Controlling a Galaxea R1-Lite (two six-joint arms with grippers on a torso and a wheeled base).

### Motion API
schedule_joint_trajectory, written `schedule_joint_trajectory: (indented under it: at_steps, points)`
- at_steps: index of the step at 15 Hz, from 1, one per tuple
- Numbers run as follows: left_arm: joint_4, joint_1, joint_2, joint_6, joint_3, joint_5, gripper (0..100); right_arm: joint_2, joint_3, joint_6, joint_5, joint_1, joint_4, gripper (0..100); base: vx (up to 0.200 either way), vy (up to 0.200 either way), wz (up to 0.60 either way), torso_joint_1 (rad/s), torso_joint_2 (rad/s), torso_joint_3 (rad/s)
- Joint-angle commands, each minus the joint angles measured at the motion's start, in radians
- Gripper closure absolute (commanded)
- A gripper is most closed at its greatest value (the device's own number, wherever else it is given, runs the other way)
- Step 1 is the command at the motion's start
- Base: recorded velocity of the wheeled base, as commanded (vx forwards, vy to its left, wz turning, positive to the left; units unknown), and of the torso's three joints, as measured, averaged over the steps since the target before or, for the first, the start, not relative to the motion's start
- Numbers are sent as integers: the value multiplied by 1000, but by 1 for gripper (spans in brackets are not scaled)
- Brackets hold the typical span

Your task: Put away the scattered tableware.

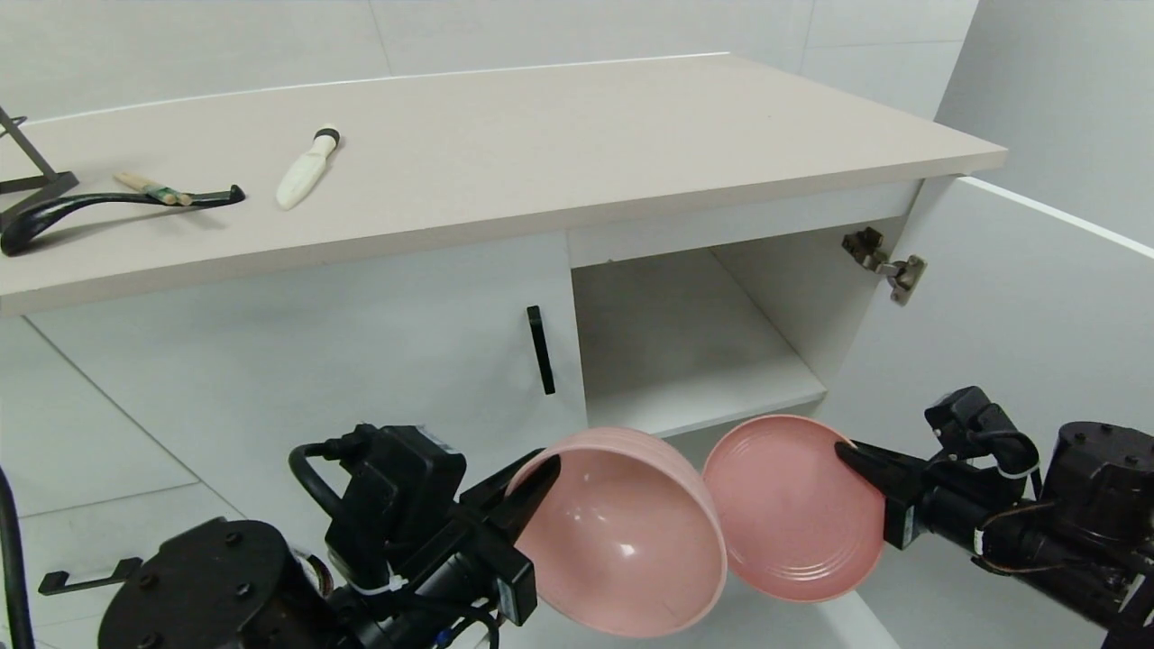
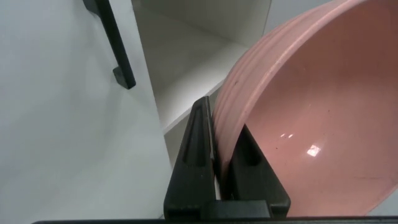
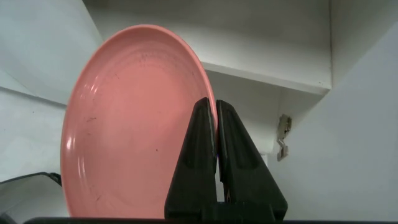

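Jaws on both arms are almost shut, each pair pinching the rim of a pink dish. On the left gripper [image 1: 539, 476] one finger lies inside a deep pink bowl [image 1: 622, 550] and the other against its ribbed outer wall, so only the thickness of the rim keeps them apart. The left wrist view shows the two black fingers [image 2: 200, 143] squeezing that edge. The bowl is held on its side, clear of any surface, its hollow turned toward the head camera. On the right gripper [image 1: 843, 448] the narrow fingers [image 3: 199, 143] are pressed nearly together over the edge of a flat pink plate [image 1: 784, 523], which stands tilted on edge in the air, ringed face toward the head camera. Bowl and plate hang side by side, and I cannot tell whether their rims touch. Both are low in front of an open cupboard [image 1: 685, 342], near the front edge of its white shelf [image 1: 712, 397]. The cupboard's door [image 1: 1028, 306] is swung wide on the right, hanging from a metal hinge [image 1: 888, 263]. The neighbouring door [image 1: 315, 361] is closed and has a black handle [image 1: 540, 350]. On the worktop [image 1: 586, 135] above, well apart from the dishes, lie a white-handled utensil [image 1: 306, 169], a black ladle [image 1: 108, 205] and a short wooden stick [image 1: 151, 188] against the ladle.
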Motion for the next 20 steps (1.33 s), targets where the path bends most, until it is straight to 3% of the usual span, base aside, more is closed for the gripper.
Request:
schedule_joint_trajectory:
  at_steps: [1,10,13,17,20]
  points:
    - [-1,0,-23,-2,1,1,100,25,-18,-1,0,2,-1,100,0,-200,0,2,-2,7]
    - [-1,2,-39,-13,7,1,100,115,-205,40,-3,3,-1,100,0,0,0,0,0,0]
    - [-1,2,-26,-23,14,1,100,156,-246,47,-3,12,-1,100,200,0,0,-1,4,5]
    - [-1,2,-28,-22,16,-1,100,172,-320,111,-7,54,-1,100,0,0,0,0,0,0]
    - [-1,61,-25,1,51,-1,100,215,-358,211,-64,69,-1,100,0,0,0,0,0,0]
